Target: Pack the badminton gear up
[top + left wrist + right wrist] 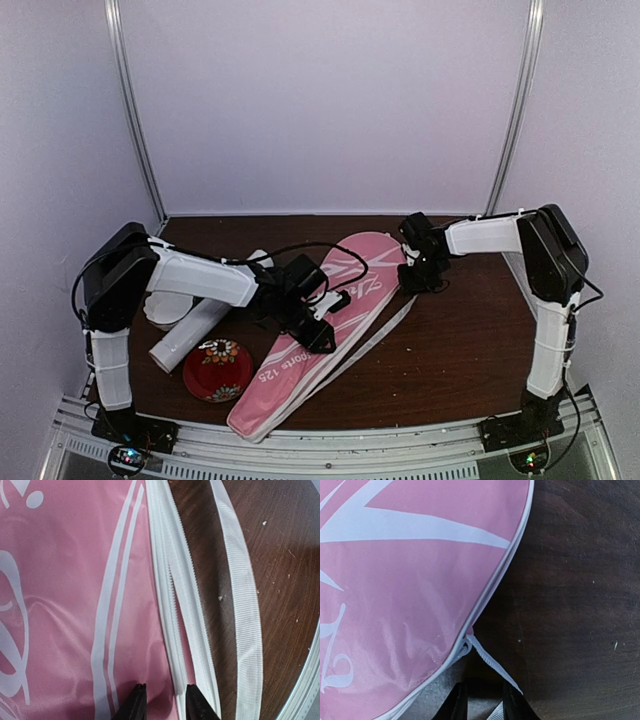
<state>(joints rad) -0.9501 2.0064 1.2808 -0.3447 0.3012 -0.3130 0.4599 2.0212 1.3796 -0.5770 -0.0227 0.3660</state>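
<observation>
The long pink bag (320,330) with white lettering lies diagonally on the table, wide end far right. My left gripper (318,335) hovers over its middle. In the left wrist view the gripper (165,700) is open, with its fingers astride the bag's white zipper (172,605), which is parted there. My right gripper (412,280) is at the wide end's right edge. In the right wrist view it (484,700) is open just behind the zipper end (465,647) and the white strap (495,665). The long white tube (195,330) lies to the left. No racquets or shuttlecocks show.
A red floral plate (217,368) sits near the front left, beside the bag's narrow end. A white scalloped bowl (160,310) is partly hidden behind my left arm. The bag's white strap (375,335) loops onto the brown table (460,340) to the right.
</observation>
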